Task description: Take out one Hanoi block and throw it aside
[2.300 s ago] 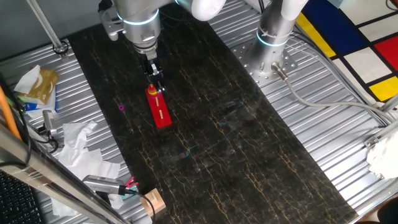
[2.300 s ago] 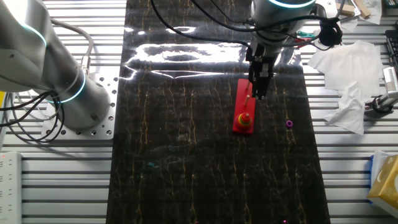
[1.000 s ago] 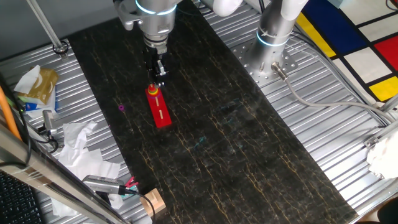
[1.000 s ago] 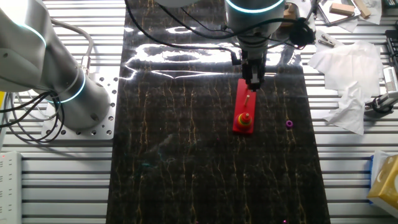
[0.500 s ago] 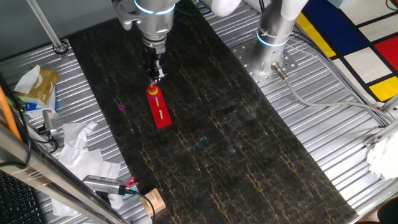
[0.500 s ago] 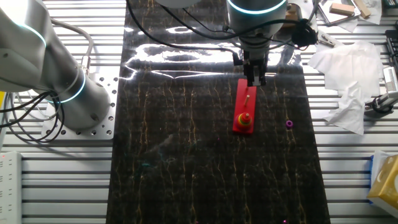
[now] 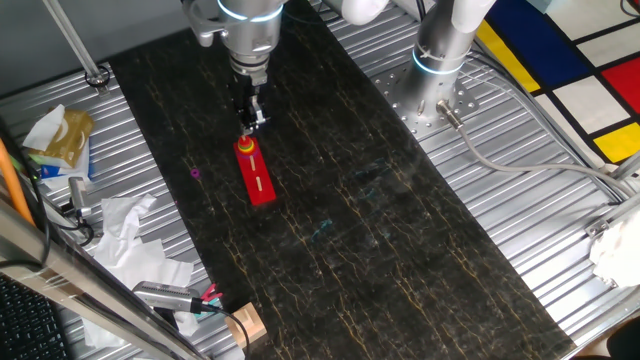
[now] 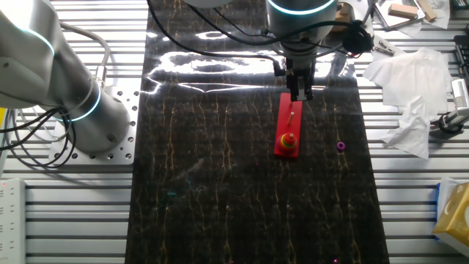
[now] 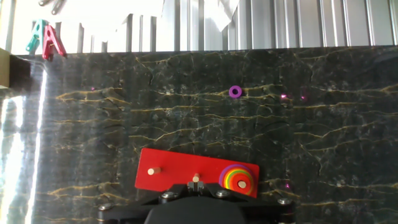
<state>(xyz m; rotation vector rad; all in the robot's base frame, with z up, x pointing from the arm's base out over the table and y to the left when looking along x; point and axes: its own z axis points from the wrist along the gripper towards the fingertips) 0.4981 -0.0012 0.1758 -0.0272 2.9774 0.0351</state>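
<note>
The Hanoi block [image 7: 245, 147] is a small round red piece with coloured rings, sitting on the end peg of the long red bar [image 7: 258, 178]. It also shows in the other fixed view [image 8: 290, 139] and in the hand view [image 9: 238, 179], at the bar's right end. My gripper [image 7: 252, 122] hangs above the bar, close to the block's end in this view. In the other fixed view the gripper [image 8: 299, 95] is over the bar's far end. In the hand view its fingertips [image 9: 196, 185] are together over the middle peg, with nothing visible between them.
A tiny purple ring [image 9: 235, 92] lies loose on the dark mat beside the bar, seen in both fixed views and the hand view [image 7: 195, 172]. Crumpled paper [image 7: 125, 235] and clutter lie off the mat's edge. A second robot base [image 7: 440, 60] stands at the back.
Since 2.3 s ago my gripper has stayed in about the same place and only turned a little. Over the last second it has hardly moved.
</note>
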